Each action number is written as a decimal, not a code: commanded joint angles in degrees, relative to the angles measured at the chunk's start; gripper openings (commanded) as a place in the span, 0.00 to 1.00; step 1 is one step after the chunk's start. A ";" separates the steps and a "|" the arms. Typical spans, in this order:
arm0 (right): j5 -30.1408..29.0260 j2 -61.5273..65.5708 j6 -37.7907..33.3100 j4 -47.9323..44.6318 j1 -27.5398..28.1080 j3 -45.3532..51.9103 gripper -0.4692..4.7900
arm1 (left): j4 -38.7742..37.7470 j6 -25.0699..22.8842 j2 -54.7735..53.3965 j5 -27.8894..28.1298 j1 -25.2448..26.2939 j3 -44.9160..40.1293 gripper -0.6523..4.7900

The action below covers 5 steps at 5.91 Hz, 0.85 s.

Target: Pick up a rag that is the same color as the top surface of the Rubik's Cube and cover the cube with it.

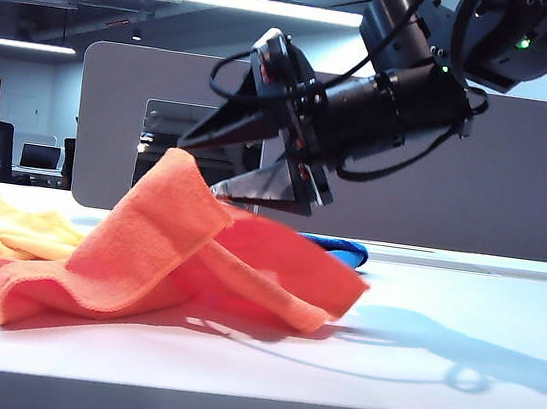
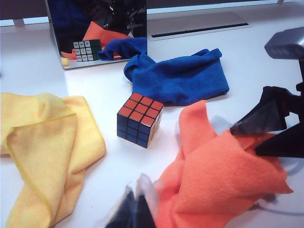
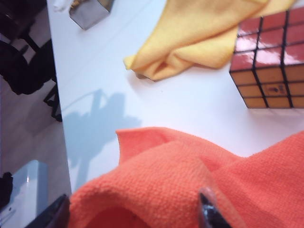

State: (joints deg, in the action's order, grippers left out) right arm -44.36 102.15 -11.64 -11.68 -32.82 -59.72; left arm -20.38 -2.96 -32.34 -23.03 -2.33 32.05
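The orange rag [image 1: 176, 252] lies crumpled on the white table, one fold standing up. My right gripper [image 1: 198, 167] hangs over that raised fold with its jaws wide apart, so it is open; in the right wrist view the fold [image 3: 190, 180] bulges between the two fingertips of the right gripper [image 3: 134, 202]. The Rubik's Cube [image 2: 139, 118] stands uncovered beside the rag [image 2: 223, 180], reddish-orange face up; the rag hides it in the exterior view. The cube [image 3: 270, 61] shows just beyond the rag. My left gripper [image 2: 135, 199] is shut and empty, held short of the cube.
A yellow cloth [image 2: 42, 142] lies on the cube's other side, away from the rag. A blue cloth [image 2: 180, 76] lies behind the cube. A shiny flat panel [image 2: 95, 28] stands at the back. The table edge [image 3: 57, 118] runs close to the rag.
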 commanded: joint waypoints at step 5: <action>1.99 0.09 -5.33 -7.37 -3.65 -0.46 0.09 | 0.74 -0.02 0.02 -0.37 -0.13 0.09 0.11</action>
State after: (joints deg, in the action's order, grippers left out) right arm -41.87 102.30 -14.92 -15.27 -36.29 -59.96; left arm -20.36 -2.96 -32.34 -23.03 -2.33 32.05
